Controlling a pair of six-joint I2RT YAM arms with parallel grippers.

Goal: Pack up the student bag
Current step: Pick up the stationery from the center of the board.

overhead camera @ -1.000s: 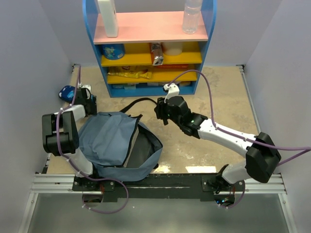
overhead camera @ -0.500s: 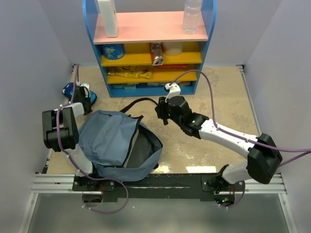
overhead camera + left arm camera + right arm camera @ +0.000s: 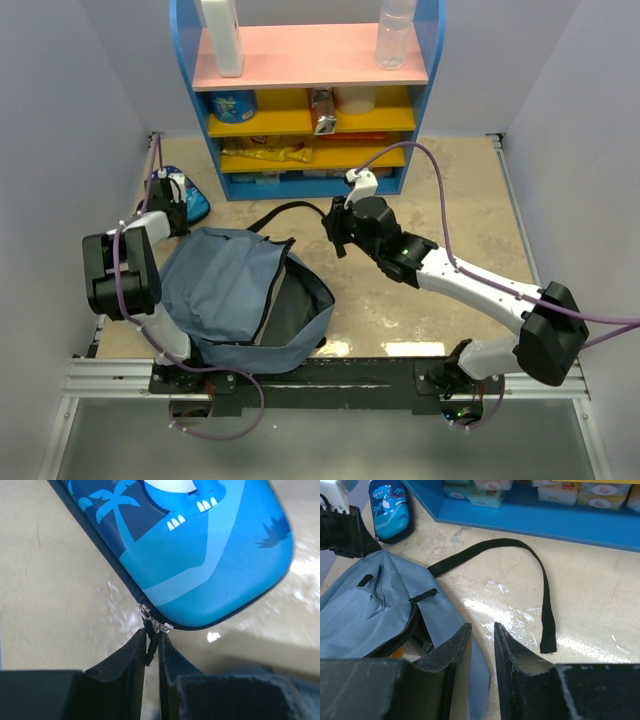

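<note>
Student bag [image 3: 245,295], slate-blue, lies at the near left of the table [image 3: 450,220]. Left gripper [image 3: 152,652], just past its far-left corner, pinches the zipper pull of a bright-blue pouch [image 3: 200,555]. Right gripper [image 3: 480,645] hovers nearly closed, empty, over the table by the bag's black strap [image 3: 520,565].

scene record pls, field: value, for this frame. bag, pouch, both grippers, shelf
student bag: slate-blue, lying on the table near the left arm, main compartment unzipped and gaping, something orange visible inside
strap: black, trailing loose on the table toward the shelf
pencil case: bright blue, dinosaur print, zipped, outside the bag by its far-left corner
left gripper: shut on the pencil case's zipper pulls
right gripper: nearly shut, empty, above the table by the strap's end
shelf unit: blue frame, snacks and bottles on its levels
</note>
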